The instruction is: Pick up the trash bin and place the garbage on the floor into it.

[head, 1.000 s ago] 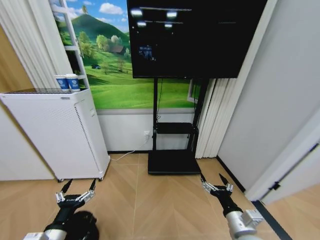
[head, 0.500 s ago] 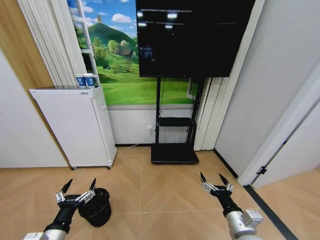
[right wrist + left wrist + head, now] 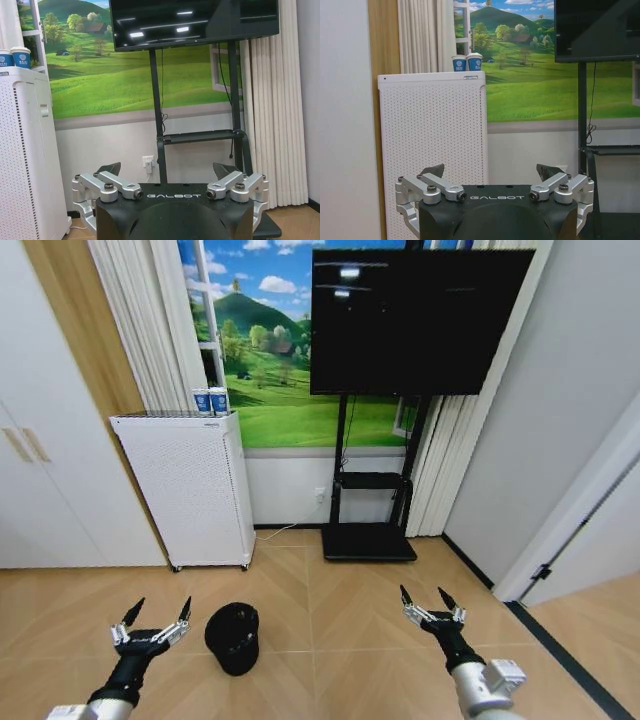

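Note:
The trash bin (image 3: 234, 637), small, round and black with a liner bag, stands on the wooden floor in the head view. My left gripper (image 3: 153, 617) is open, held above the floor just left of the bin and not touching it. My right gripper (image 3: 430, 601) is also open, well to the right of the bin. In the wrist views both the left gripper (image 3: 492, 172) and the right gripper (image 3: 167, 170) have spread, empty fingers. The garbage is out of view.
A tall white perforated appliance (image 3: 190, 490) with two blue-and-white paper cups (image 3: 209, 401) on top stands against the wall behind the bin. A TV on a black stand (image 3: 369, 540) is right of it. White cabinet doors (image 3: 45, 460) line the left, a wall and door frame the right.
The whole view has shifted: the appliance and TV now appear farther off and to the right, and the bin shows fully beside my left gripper. Both grippers stay open.

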Robot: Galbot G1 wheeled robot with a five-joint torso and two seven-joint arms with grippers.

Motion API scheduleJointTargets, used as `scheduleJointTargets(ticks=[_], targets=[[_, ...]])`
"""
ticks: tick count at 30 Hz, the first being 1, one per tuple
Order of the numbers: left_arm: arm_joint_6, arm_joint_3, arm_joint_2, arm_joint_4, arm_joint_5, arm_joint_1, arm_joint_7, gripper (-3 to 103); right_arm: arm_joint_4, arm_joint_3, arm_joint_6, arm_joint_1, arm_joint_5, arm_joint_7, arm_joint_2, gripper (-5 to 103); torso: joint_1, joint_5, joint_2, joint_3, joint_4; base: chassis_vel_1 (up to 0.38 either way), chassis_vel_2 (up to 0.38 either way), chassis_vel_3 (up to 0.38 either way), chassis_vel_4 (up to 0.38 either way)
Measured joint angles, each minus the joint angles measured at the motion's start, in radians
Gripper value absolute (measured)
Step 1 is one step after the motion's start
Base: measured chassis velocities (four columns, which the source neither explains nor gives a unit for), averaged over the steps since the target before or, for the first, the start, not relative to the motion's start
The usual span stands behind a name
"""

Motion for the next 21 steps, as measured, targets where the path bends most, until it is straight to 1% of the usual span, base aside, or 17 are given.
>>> scheduleJointTargets(ticks=[5, 9, 14, 15, 17, 18, 19, 21], targets=[[0.000, 0.000, 0.000, 0.000, 0.000, 0.000, 0.000, 100, 0.000, 0.000, 0.000, 0.000, 0.000, 0.000, 0.000, 100, 0.000, 0.0005, 0.000, 0.000, 0.0000, -0.025, -0.096, 0.008, 0.105], [0.000, 0.000, 0.000, 0.000, 0.000, 0.000, 0.001, 100, 0.000, 0.000, 0.000, 0.000, 0.000, 0.000, 0.000, 100, 0.000, 0.0005, 0.000, 0.000, 0.0000, 0.085, -0.183, -0.121, 0.202], [0.000, 0.000, 0.000, 0.000, 0.000, 0.000, 0.001, 100, 0.000, 0.000, 0.000, 0.000, 0.000, 0.000, 0.000, 100, 0.000, 0.0002, 0.000, 0.000, -0.0001, 0.220, -0.218, -0.245, 0.213], [0.000, 0.000, 0.000, 0.000, 0.000, 0.000, 0.001, 100, 0.000, 0.000, 0.000, 0.000, 0.000, 0.000, 0.000, 100, 0.000, -0.0004, 0.000, 0.000, 0.0000, 0.248, -0.221, -0.285, 0.218], [0.000, 0.000, 0.000, 0.000, 0.000, 0.000, 0.001, 100, 0.000, 0.000, 0.000, 0.000, 0.000, 0.000, 0.000, 100, 0.000, 0.0005, 0.000, 0.000, -0.0001, 0.295, -0.242, -0.274, 0.243], [0.000, 0.000, 0.000, 0.000, 0.000, 0.000, 0.001, 100, 0.000, 0.000, 0.000, 0.000, 0.000, 0.000, 0.000, 100, 0.000, 0.0005, 0.000, 0.000, -0.0001, 0.295, -0.250, -0.262, 0.243], [0.000, 0.000, 0.000, 0.000, 0.000, 0.000, 0.000, 100, 0.000, 0.000, 0.000, 0.000, 0.000, 0.000, 0.000, 100, 0.000, -0.0004, 0.000, 0.000, 0.0001, 0.294, -0.280, -0.334, 0.303], [0.000, 0.000, 0.000, 0.000, 0.000, 0.000, 0.000, 100, 0.000, 0.000, 0.000, 0.000, 0.000, 0.000, 0.000, 100, 0.000, 0.0001, 0.000, 0.000, -0.0002, 0.298, -0.280, -0.317, 0.305]])
